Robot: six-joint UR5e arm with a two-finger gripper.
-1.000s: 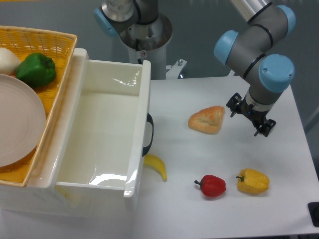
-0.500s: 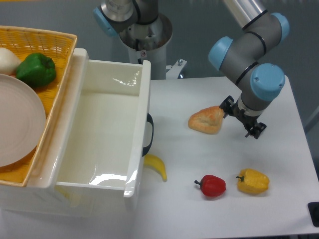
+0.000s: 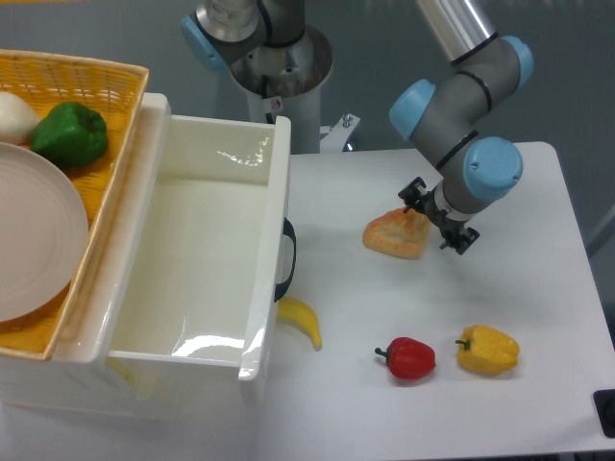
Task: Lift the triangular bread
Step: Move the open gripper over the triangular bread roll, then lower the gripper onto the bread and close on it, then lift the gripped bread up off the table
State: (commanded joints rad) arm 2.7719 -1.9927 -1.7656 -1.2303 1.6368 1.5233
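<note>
The bread [image 3: 395,233] sits on the white table [image 3: 538,288], right of the white bin [image 3: 207,259]. The gripper [image 3: 437,220] hangs right over the bread's upper right corner, maybe touching it, hard to say. Jaws look spread apart with nothing held between them. Closer to the camera there's a banana [image 3: 302,321] by the bin, plus a red pepper [image 3: 408,357] and a yellow pepper [image 3: 488,350].

Robotics lab — UR5e arm [image 3: 461,115] | white table [image 3: 538,317] — toy foods
</note>
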